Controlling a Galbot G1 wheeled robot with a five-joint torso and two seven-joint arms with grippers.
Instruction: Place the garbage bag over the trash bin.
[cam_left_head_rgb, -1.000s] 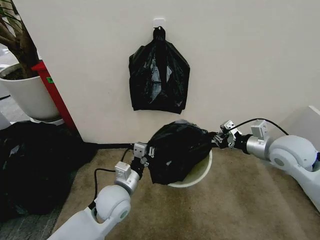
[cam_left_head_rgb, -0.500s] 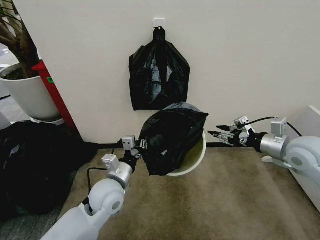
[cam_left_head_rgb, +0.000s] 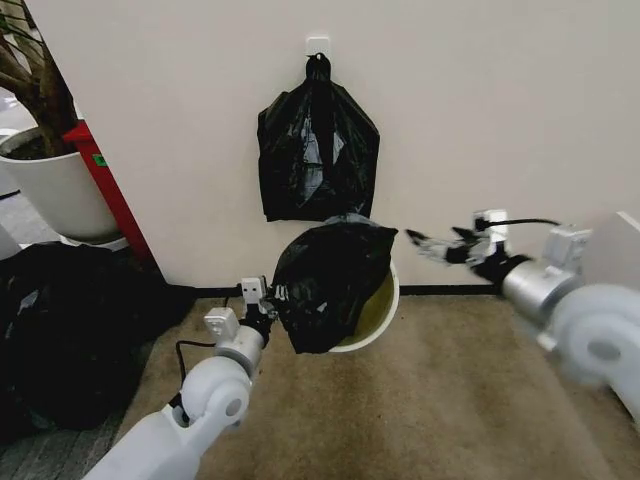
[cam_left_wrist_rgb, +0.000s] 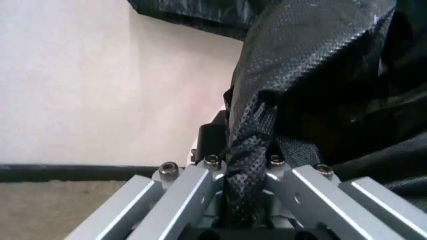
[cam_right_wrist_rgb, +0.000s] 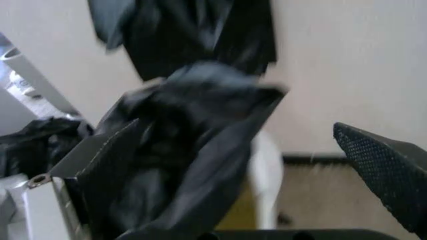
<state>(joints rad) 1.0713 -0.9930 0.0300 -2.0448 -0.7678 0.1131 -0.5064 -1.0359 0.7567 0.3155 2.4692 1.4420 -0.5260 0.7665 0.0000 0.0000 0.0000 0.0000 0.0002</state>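
Since the previous frame the right gripper (cam_left_head_rgb: 422, 240) has drawn away from the thin glossy black garbage bag (cam_left_head_rgb: 325, 285) and risen, now hanging free in the air right of the bag, near the cream wall (cam_left_head_rgb: 500, 120). The bag and the small round cream-white trash bin (cam_left_head_rgb: 385, 310) have shifted left and tipped further.

Right gripper: released, its two dark fingers (cam_right_wrist_rgb: 383, 172) spread apart with nothing between them; the bag sits well apart from them.

Left gripper (cam_left_head_rgb: 268, 303): clenched on the garbage bag. In the left wrist view a twisted fold of the textured black plastic (cam_left_wrist_rgb: 250, 145) runs down between the closed silver jaws.

Garbage bag: hangs bunched over the left and front part of the bin's mouth, covering most of the rim; the right side of the rim and a yellowish inner wall remain exposed. The bin is tilted, mouth facing right and up, close to the wall at the back edge of the brown carpet (cam_left_head_rgb: 420, 410).

On the wall above: a thicker black bag bundle (cam_left_head_rgb: 318, 140) hanging from a white hook (cam_left_head_rgb: 318, 45). Far left: a large white plant pot (cam_left_head_rgb: 50, 180), a red panel (cam_left_head_rgb: 105, 185), and a dark heap of bags (cam_left_head_rgb: 70, 330) on the floor.
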